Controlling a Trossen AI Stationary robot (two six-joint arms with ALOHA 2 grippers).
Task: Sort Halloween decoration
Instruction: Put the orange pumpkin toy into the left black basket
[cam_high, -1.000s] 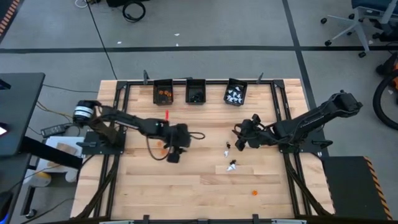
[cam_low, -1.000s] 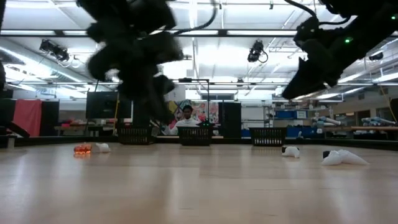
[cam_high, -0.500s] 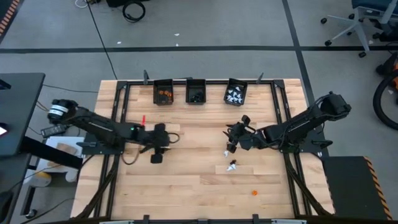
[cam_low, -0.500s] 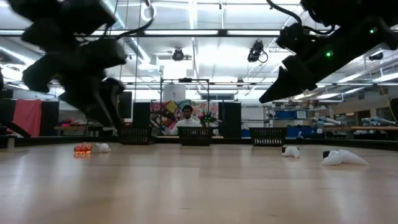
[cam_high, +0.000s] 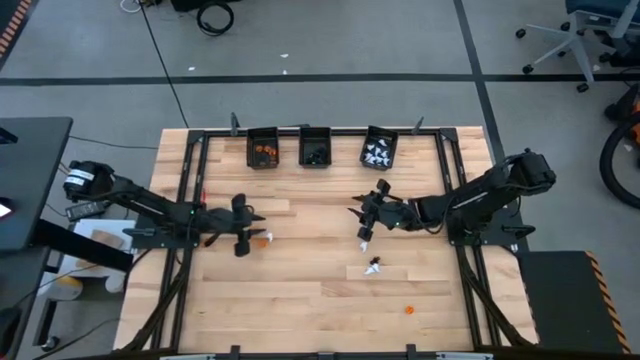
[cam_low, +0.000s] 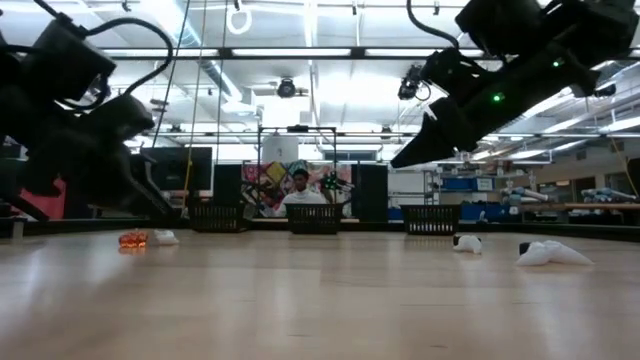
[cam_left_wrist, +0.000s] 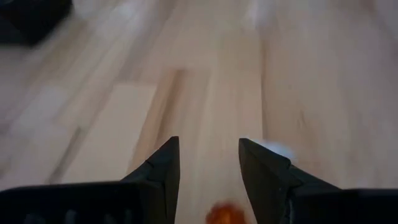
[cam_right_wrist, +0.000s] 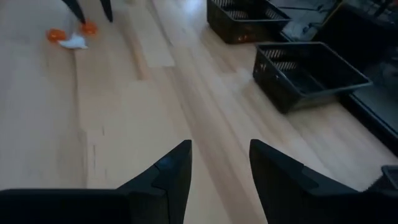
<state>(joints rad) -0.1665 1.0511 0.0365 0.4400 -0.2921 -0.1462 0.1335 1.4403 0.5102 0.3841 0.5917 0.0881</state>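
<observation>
Halloween decoration (cam_high: 373, 265): scattered centre-right of tabletop (cam_high: 300, 290)
Left gripper (cam_high: 252, 227): centre-left, jaws released, empty
Right gripper (cam_high: 355, 213): centre, jaws released, empty

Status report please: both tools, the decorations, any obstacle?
Left tool open, empty, over orange trinket. Right tool open, empty, mid-table. White trinkets loose on table. Nothing in the way.

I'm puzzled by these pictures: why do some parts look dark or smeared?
Low view: bright ceiling lights behind make both arms black silhouettes. Left wrist view: the table is smeared and soft, the orange trinket a blob. Right wrist view: sharper, bins clear.
</observation>
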